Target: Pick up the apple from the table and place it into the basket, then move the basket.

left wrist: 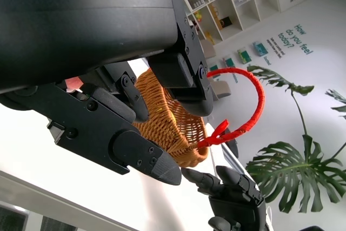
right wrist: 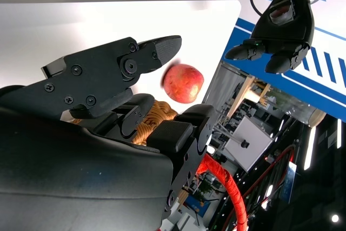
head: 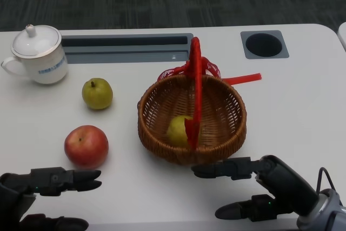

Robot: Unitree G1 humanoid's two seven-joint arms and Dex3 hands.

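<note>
The left hand is seen at the near edge of the desk, fingers spread and nothing held; the right hand (likewise unladen, fingers apart) is set just before the basket. The apple lies just beyond the left hand's fingertips, so it is judged the nearer hand. The basket stands farther right, already holding a yellow-green fruit.

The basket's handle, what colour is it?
Red. The handle arches over the brown wicker basket, clearest in the head view.
</note>
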